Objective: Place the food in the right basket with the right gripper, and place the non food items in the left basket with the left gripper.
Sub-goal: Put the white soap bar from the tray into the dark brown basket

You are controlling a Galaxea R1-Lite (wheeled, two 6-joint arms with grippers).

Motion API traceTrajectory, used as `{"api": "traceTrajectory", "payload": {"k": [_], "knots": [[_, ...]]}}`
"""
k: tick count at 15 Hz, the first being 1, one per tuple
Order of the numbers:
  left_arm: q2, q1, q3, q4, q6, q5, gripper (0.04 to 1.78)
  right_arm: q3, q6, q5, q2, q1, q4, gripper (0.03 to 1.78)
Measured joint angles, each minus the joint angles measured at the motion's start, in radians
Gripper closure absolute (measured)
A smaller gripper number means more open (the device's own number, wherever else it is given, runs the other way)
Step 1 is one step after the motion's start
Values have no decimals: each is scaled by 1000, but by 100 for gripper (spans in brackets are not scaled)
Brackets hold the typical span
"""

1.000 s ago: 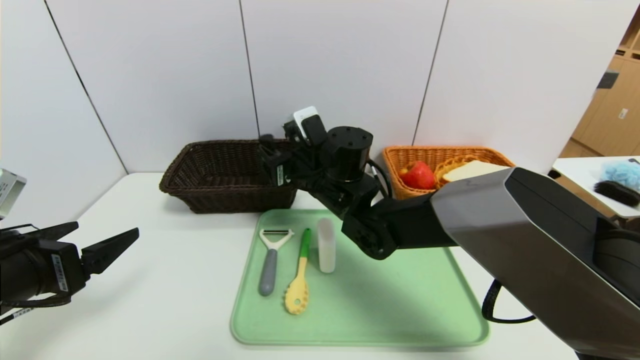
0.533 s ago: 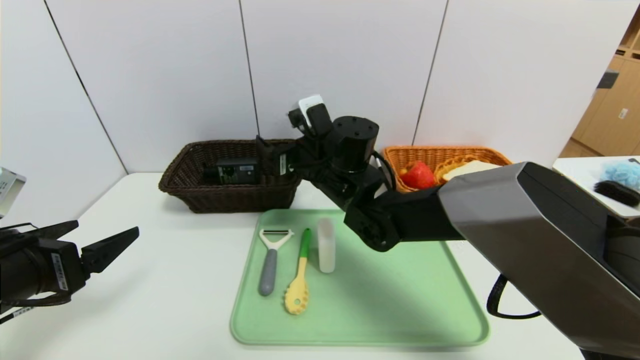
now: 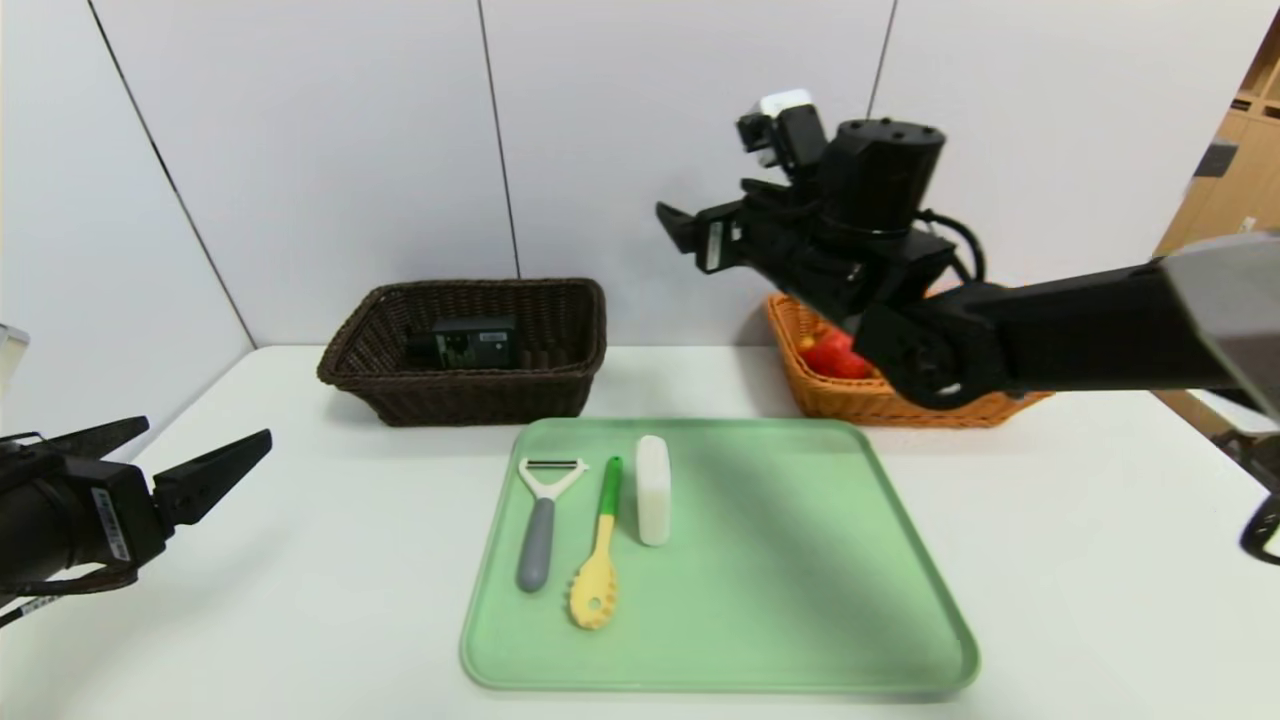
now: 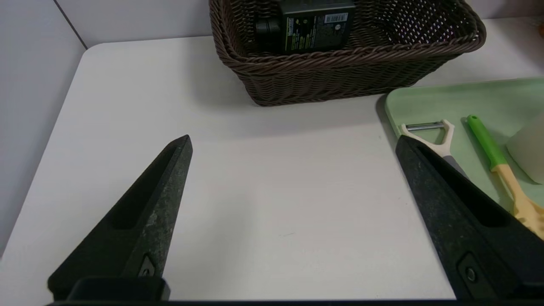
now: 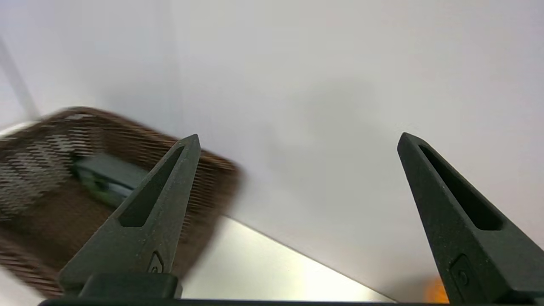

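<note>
The dark brown left basket [image 3: 460, 402] holds a black box [image 3: 462, 343]. In the orange right basket [image 3: 850, 402] lies a red food item [image 3: 835, 356], partly hidden by my right arm. A grey-handled peeler [image 3: 543, 515], a yellow spoon with a green handle [image 3: 600, 550] and a white container [image 3: 652, 490] lie on the green tray [image 3: 790, 590]. My right gripper [image 3: 676, 222] hangs open and empty, high in front of the wall between the two baskets. Low at the table's left, my left gripper [image 3: 205, 432] is open and empty, short of the tray.
The white wall panels stand right behind both baskets. A side table at the far right carries a blue fluffy thing [image 3: 1245, 345] and a dark brush [image 3: 1235, 385]. The tray's right half is bare.
My right arm lifted away from the brown basket and swung up and to the right, its jaws widening. The black box now lies in that basket. The left arm has barely shifted.
</note>
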Motion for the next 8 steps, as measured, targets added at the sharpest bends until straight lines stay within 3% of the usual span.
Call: {"api": "traceTrajectory", "payload": {"k": [3, 8], "knots": [[0, -1, 0, -25, 0, -5, 13, 186, -1, -4, -162, -144, 19, 17], [3, -8, 5, -25, -12, -8, 13, 527, 11, -3, -458, -330, 22, 14]]}}
